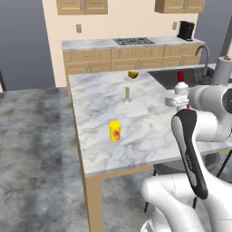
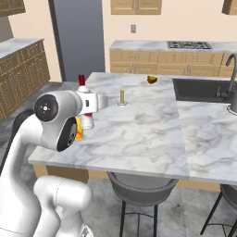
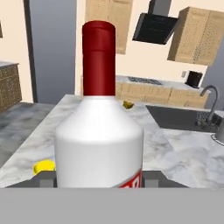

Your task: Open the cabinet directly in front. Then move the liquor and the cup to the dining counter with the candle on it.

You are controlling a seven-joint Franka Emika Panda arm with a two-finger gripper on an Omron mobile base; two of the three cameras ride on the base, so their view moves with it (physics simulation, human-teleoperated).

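1. In the left base view the liquor point(image 1: 181, 86) stands upright over the right part of the desk point(image 1: 99, 136), and the white forearm covers its lower body. The cup point(image 1: 115, 131) stands free on the marble near the front edge, well apart from the bottle. The candle point(image 1: 127, 94) stands further back, near the middle of the top.
2. In the right base view the same liquor point(image 2: 83, 95) is at the left side of the desk point(image 2: 148, 134), partly behind the big round joint of the arm. Of the cup point(image 2: 79, 133) only a small yellow-orange part shows here, low beside the bottle and behind the arm. The candle point(image 2: 122, 97) is clear to see, to the right of the bottle.
3. The hand view is very close on the liquor point(image 3: 99, 140): red cap, white shoulder and a strip of red label at the bottom. A piece of the cup point(image 3: 43, 166) shows low on the left.
4. The gripper point(image 3: 99, 180) has its two dark tips on both sides of the bottle body, so it is closed around the liquor at about the bottle's width.
5. The arm rises from the base, bends at the elbow and reaches forward, with the hand about level and pointing across the desk.
6. I cannot tell if the bottle's bottom touches the marble.
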